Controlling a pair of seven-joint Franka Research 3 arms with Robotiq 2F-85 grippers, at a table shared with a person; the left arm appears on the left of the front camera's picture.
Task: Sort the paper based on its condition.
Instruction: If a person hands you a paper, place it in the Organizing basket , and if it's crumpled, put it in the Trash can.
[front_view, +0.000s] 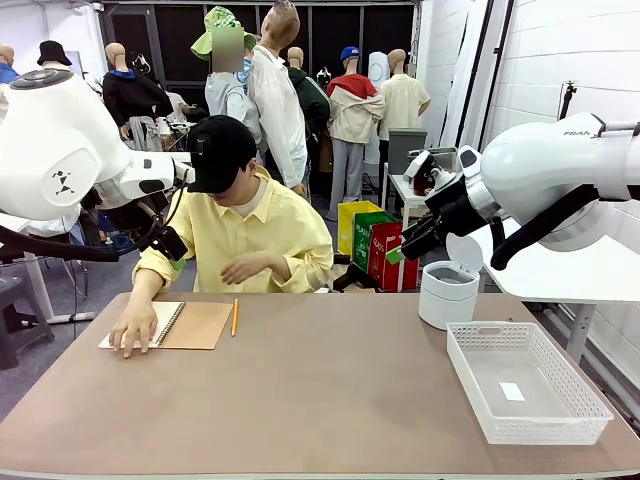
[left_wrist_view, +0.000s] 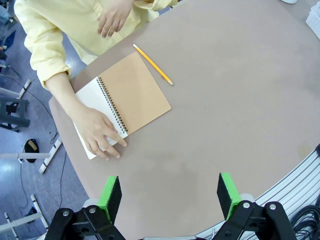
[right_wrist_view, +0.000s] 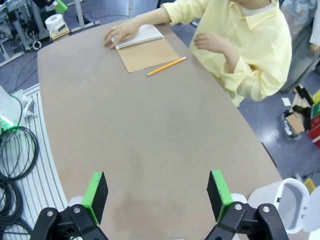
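1. White paper page (left_wrist_view: 89, 98) of an open, brown-covered spiral notebook (left_wrist_view: 140, 92) lies at the table's far-left corner, with the person's hand (left_wrist_view: 100, 132) pressing it flat.
2. Black, green-padded left gripper (left_wrist_view: 167, 182) – jaws spread, nothing held.
3. Right gripper (right_wrist_view: 156, 180) – likewise spread and holding nothing.

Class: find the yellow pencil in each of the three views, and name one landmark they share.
Front view: pencil left of centre, far side, just right of the notebook.
Left wrist view: pencil upper middle, beside the notebook.
Right wrist view: pencil upper middle, beside the notebook.
Shared landmark: the notebook.
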